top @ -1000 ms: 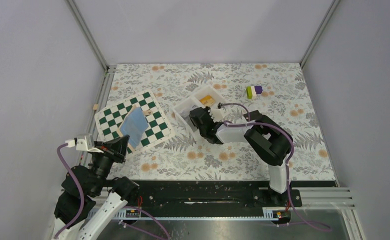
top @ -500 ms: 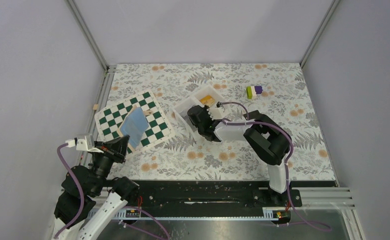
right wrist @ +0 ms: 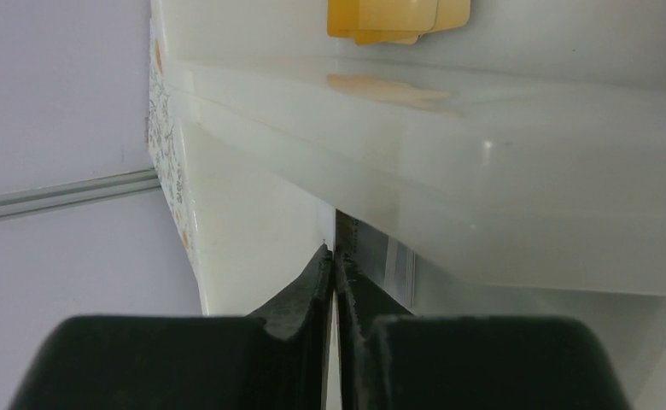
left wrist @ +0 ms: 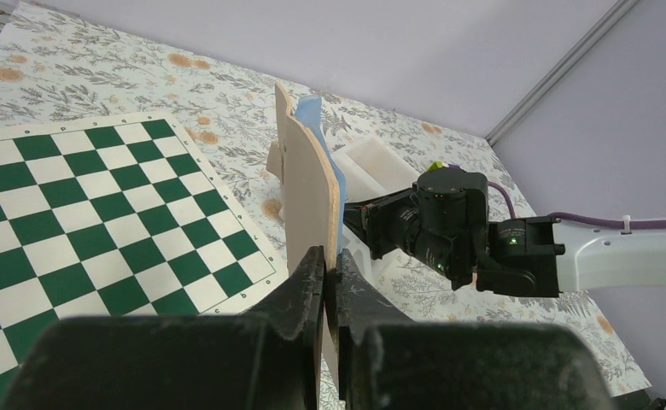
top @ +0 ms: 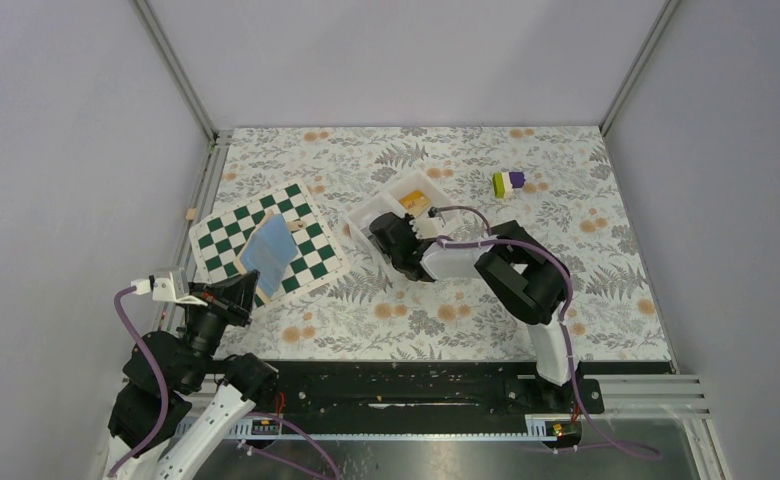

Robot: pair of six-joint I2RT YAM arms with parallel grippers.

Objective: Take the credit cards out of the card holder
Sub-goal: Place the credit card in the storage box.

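Observation:
The card holder (top: 269,250) stands upright over the chequered board, tan back and pale blue inside showing edge-on in the left wrist view (left wrist: 312,188). My left gripper (top: 249,292) is shut on its lower edge (left wrist: 330,260). My right gripper (top: 380,236) reaches down into the near compartment of the white tray (top: 364,212). Its jaws (right wrist: 334,252) are pressed together on a thin pale credit card (right wrist: 330,232) seen edge-on, close to the tray's inner wall (right wrist: 483,171). The card's face is hidden.
Yellow cards (top: 414,201) lie in the tray's far compartment (right wrist: 398,17). The green-and-white chequered board (top: 311,262) lies at the left under the holder. A purple, white and green block (top: 509,183) sits at the back right on the floral table cover.
My right arm has shifted a little to the left, deeper over the tray's near compartment. The left arm and the holder have not moved.

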